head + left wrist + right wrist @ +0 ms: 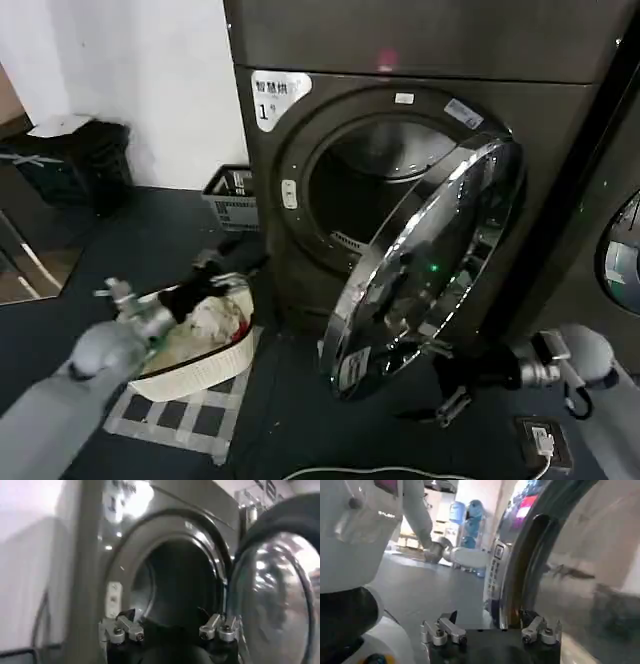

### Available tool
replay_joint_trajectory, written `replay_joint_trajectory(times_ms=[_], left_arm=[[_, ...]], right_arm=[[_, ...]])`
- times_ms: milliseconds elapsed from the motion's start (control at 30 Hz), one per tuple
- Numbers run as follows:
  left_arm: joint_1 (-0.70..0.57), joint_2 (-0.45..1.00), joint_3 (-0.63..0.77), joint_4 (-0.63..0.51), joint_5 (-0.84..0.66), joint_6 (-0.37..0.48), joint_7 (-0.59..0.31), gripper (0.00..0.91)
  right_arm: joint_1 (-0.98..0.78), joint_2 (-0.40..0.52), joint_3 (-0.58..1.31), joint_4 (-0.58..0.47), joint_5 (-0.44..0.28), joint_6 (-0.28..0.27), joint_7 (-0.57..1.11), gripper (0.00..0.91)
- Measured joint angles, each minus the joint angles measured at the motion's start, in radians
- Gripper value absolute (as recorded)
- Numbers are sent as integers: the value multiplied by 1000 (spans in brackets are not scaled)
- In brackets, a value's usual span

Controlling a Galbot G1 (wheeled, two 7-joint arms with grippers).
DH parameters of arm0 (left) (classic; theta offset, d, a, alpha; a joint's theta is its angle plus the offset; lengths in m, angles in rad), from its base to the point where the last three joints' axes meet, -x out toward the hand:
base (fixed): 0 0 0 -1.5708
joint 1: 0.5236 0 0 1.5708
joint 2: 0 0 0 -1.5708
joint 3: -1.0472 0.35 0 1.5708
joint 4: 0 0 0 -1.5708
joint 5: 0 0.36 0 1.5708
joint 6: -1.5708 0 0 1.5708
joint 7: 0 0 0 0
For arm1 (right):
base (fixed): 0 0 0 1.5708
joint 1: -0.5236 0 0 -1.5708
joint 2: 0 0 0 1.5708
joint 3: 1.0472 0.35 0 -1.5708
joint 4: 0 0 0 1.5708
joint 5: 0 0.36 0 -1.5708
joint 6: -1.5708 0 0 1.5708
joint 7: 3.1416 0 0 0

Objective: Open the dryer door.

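- We see the dryer door swung open on its right side.
- Our right gripper straddles its lower rim, fingers apart.
- Our left gripper faces the drum, fingers apart.

Left claw spread wide before the drum opening — dryer door swung open.

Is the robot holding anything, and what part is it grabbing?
The right gripper is open around the chrome rim of the dryer door near its lower edge, not clamped. The left gripper is open, holding nothing.
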Motion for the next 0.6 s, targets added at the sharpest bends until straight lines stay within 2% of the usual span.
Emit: replay_joint_trajectory(times_ms=[300,600], left_arm=[[-137,-92,174,99,19,-10,25,907],[-219,-182,301,177,66,-22,61,907]], right_arm=[[-50,41,178,-107,13,24,1,907],[-132,90,407,-132,8,32,34,907]])
